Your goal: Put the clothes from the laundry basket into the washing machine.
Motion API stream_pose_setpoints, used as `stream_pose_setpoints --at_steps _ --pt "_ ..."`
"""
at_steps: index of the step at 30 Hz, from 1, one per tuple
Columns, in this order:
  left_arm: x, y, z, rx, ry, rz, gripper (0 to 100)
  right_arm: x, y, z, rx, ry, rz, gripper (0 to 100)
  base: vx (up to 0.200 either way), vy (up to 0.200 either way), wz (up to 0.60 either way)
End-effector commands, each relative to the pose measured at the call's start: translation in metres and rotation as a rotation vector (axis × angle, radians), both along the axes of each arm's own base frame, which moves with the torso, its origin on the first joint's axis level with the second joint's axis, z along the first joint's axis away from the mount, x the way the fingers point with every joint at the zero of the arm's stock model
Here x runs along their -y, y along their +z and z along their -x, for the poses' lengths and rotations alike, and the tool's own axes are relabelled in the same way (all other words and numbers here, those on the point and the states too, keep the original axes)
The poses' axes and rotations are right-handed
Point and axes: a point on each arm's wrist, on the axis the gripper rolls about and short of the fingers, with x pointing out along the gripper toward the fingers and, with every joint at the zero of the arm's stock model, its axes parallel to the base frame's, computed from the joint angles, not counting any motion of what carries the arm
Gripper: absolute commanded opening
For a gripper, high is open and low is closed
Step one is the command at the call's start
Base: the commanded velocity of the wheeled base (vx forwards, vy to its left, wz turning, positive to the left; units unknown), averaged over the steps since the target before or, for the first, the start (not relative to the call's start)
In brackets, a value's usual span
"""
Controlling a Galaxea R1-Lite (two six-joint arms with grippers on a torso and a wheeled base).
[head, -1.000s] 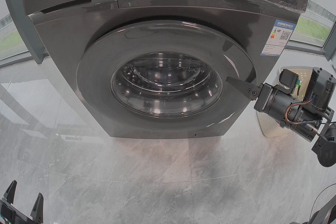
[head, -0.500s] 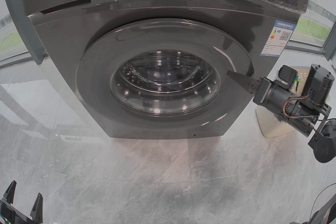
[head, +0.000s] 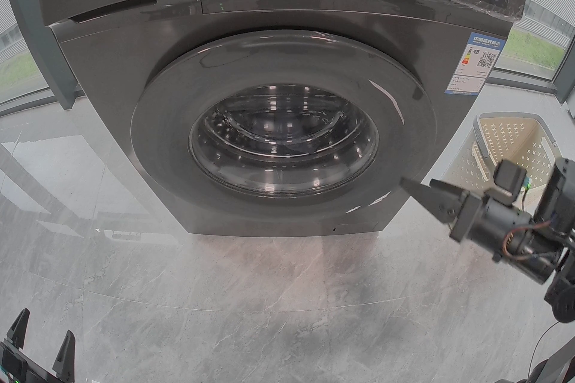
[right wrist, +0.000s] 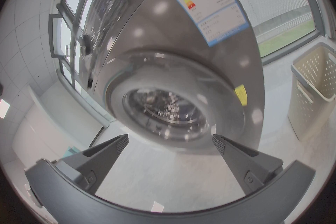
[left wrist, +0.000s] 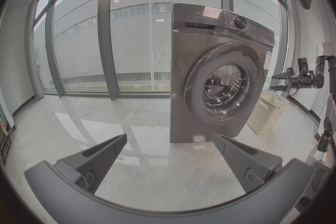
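While washing machine [head: 281,103] faces front-on, laundry basket [head: 515,142] upright beside it

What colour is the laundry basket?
The laundry basket is cream, with perforated walls; best in the right wrist view.

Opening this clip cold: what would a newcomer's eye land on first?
The big grey washing machine dominates the middle of the head view, its round glass door apparently shut. The right gripper hovers open off the door's lower right, with the beige laundry basket on the floor behind it, beside the machine.
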Motion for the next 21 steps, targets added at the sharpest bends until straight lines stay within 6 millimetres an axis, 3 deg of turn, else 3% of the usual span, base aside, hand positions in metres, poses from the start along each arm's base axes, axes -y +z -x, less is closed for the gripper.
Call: stream_pose_setpoints --at_steps 1,9,13,21 --pt "0.0 -0.005 -0.001 -0.012 -0.012 0.005 100 0.035 -0.016 0.087 0.022 0.134 0.014 100 0.0 0.0 0.0" --pt "0.0 -0.005 -0.001 -0.012 -0.012 0.005 100 0.081 -0.019 0.135 0.218 0.009 0.048 100 0.0 0.0 0.0" --pt "0.0 -0.005 -0.001 -0.013 -0.012 0.005 100 0.102 -0.032 0.165 0.279 -0.089 0.163 100 0.0 0.0 0.0" --pt "0.0 -0.005 -0.001 -0.015 -0.017 0.005 100 0.12 -0.054 0.213 0.261 -0.361 0.239 100 0.0 0.0 0.0"
